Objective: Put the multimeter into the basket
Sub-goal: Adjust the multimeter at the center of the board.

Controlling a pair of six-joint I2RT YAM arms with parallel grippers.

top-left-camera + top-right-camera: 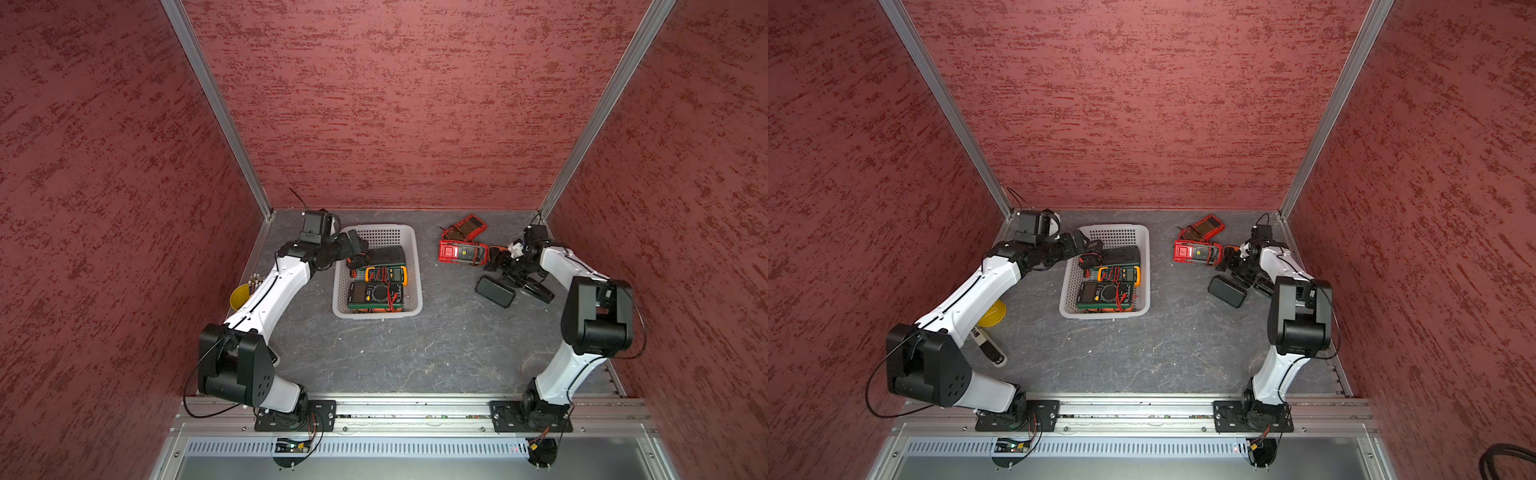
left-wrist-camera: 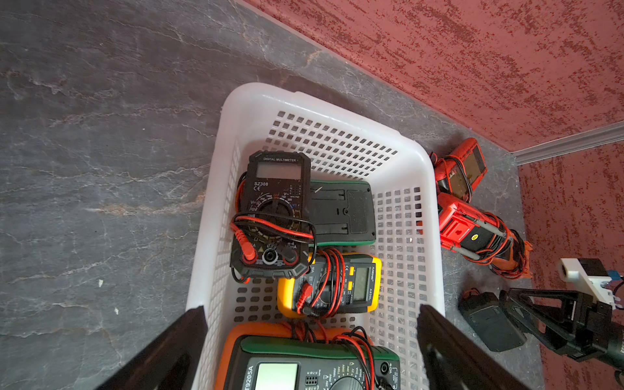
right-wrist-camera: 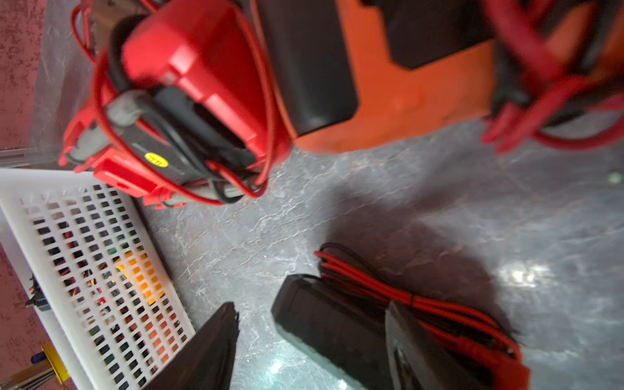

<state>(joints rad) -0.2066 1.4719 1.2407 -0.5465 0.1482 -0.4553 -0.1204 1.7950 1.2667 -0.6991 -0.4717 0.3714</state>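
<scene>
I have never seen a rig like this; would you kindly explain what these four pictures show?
This is a robot: two arms fixed at the front of a table, each ending in a two-fingered gripper. Two pictures look down from overhead, almost identically; two come from cameras on the wrists. The white basket in the middle contains five multimeters. The left gripper hovers open above it, holding nothing. Beside the basket lie a red multimeter, a second red one, an orange one and a black multimeter. The right gripper has its fingers either side of the black one, a gap showing, so nothing is gripped yet.
</scene>
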